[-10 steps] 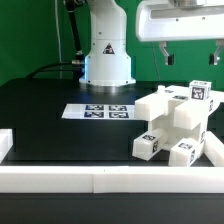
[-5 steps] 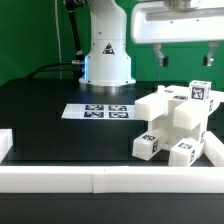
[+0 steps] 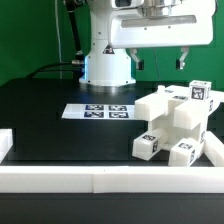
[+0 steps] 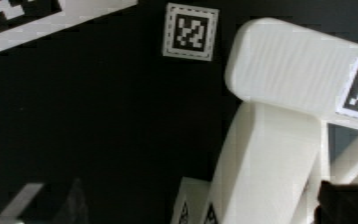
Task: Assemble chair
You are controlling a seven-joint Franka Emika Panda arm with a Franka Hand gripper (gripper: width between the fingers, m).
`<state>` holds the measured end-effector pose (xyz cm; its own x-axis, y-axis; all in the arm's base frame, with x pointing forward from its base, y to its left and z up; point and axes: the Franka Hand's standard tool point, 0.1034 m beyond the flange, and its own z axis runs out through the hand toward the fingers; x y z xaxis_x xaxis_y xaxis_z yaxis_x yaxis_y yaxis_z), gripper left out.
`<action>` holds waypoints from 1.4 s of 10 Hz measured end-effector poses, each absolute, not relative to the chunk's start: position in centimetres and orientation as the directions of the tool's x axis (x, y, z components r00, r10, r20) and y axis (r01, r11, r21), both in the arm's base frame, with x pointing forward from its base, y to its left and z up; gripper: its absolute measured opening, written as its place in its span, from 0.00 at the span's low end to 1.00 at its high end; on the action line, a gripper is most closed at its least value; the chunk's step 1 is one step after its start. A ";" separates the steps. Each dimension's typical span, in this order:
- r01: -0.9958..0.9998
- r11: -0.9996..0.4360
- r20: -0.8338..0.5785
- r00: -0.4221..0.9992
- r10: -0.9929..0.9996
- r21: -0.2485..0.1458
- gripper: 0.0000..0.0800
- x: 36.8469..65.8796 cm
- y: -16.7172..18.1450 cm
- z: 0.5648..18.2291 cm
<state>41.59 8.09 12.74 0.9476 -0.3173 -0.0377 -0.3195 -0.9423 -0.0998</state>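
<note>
Above the chair (image 3: 178,122), which sits on the black surface (image 3: 50,125) at the exterior view's right against the white border rail (image 3: 110,180), the pincer (image 3: 160,62) hangs with fingers spread wide and empty. Best to centre over one blocky part, descend straight, and close only once both fingers flank it evenly.

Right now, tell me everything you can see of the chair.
The chair is chunky matte-white plastic, blocky parts that look joined into one cluster, with small black-and-white square tags on several faces. It sits on the black table toward the exterior view's right, close against the white border rail in front. The open tool hangs above it without touching. The wrist view shows a rounded slab on a narrower upright piece, tagged on its edge.
</note>
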 end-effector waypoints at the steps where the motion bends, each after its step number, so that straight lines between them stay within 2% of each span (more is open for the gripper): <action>1: -0.319 -0.943 -0.038 0.948 -0.317 -0.100 0.81 41.6 8.1 12.7; 4: -0.318 -0.943 -0.040 0.948 -0.316 -0.098 0.81 41.5 8.0 12.7; 6: -0.310 -0.946 -0.049 0.951 -0.306 -0.092 0.81 40.4 6.8 12.1; 9: -0.297 -0.952 -0.038 0.955 -0.295 -0.069 0.81 39.9 5.7 9.8; 14: -0.294 -0.955 -0.048 0.955 -0.292 -0.039 0.81 39.3 4.7 8.0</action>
